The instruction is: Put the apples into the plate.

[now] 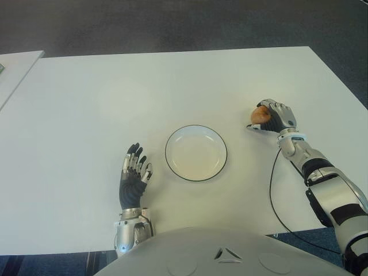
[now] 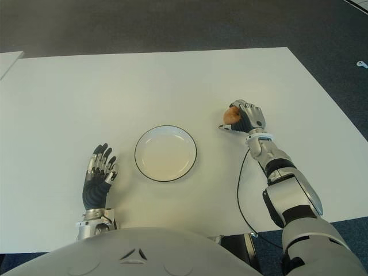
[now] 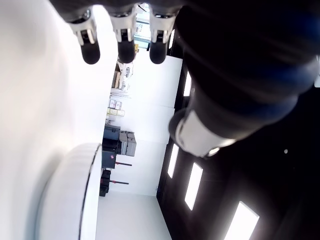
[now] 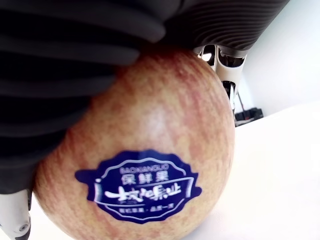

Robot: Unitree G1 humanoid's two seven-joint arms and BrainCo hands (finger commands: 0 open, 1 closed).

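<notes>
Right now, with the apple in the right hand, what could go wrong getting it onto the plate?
The right hand grips the apple well to the right of the plate, so it may slip during the carry. Released too high or near the shallow rim, the round apple could roll off across the table. The open left hand shows left of the plate, no obstacle.

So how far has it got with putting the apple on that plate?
Nothing is delivered yet: the plate is bare. In hand: the right hand is closed around the apple, to the plate's right. Left to do: carry it over and release it. The left hand shows open on the plate's other side.
</notes>
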